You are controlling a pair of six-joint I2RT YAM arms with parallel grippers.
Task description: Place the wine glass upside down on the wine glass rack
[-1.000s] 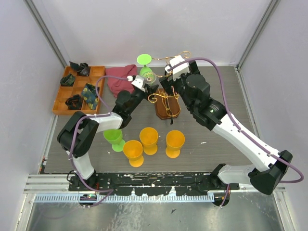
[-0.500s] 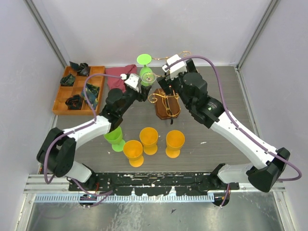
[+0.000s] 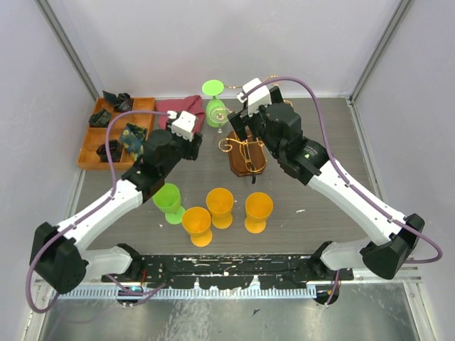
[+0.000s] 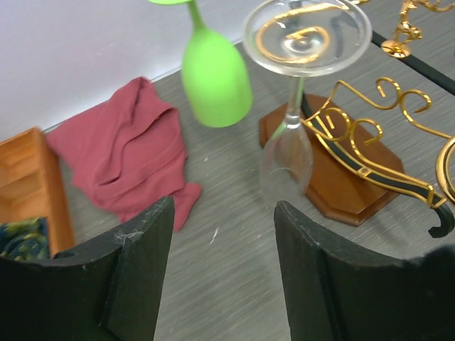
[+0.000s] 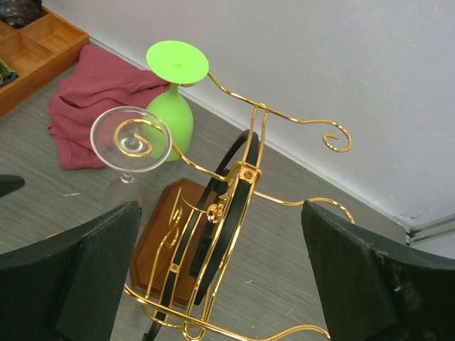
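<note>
clear wine glass (image 4: 286, 160) inverted, apparently hung, gold rack (image 5: 244, 172)

Bare grey bench (image 4: 227, 284) lies open between crumpled red cloth (image 4: 128, 163) and gold wire rack (image 4: 348, 192); hanging clear wine glass (image 4: 286, 153) blocks ahead.

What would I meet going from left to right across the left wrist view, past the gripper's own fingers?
Orange-brown wooden tray → crumpled dark red cloth → inverted green plastic wine glass → inverted clear wine glass → gold wire rack on a brown wooden base.
</note>
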